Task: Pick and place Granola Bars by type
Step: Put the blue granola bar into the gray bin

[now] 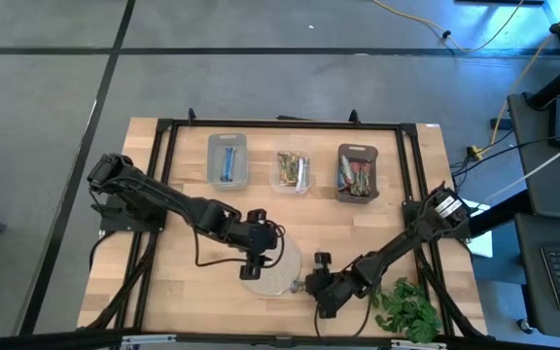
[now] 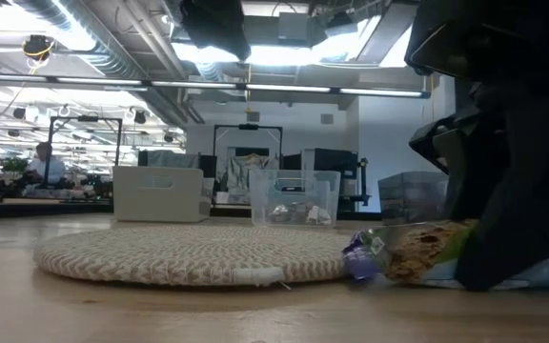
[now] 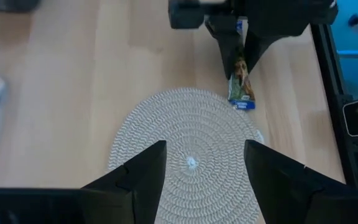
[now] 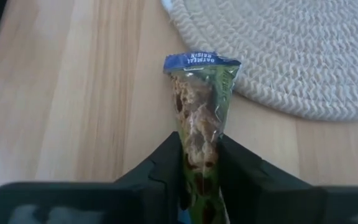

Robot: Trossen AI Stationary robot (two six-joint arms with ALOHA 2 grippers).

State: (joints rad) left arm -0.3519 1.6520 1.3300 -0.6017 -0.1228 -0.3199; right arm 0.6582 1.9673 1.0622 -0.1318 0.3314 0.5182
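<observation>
Item one, I log the pale wooden slatted table, framed by black rails.

Item two, the two dark arms: my left arm reaches in from the left edge, and its left gripper hangs above the mat with its fingers spread apart and nothing between them. My right arm comes in from the right edge down to the table's near side.

Item three, the round pale woven mat, flat on the table near the front edge.

Item four, the leafy green plant sprig, lying at the front right corner beside the right arm.

Item five, three small bins in a row at the far side: a clear one with blue bars, a clear one with tan-green bars, a dark one with reddish-brown bars.

Item six, the right gripper, low at the tabletop, fingers pressed onto both sides of the tan-green wrapped granola bar with the blue end seal. The bar's free end points toward the mat, just beside its rim; I cannot tell whether they touch
</observation>
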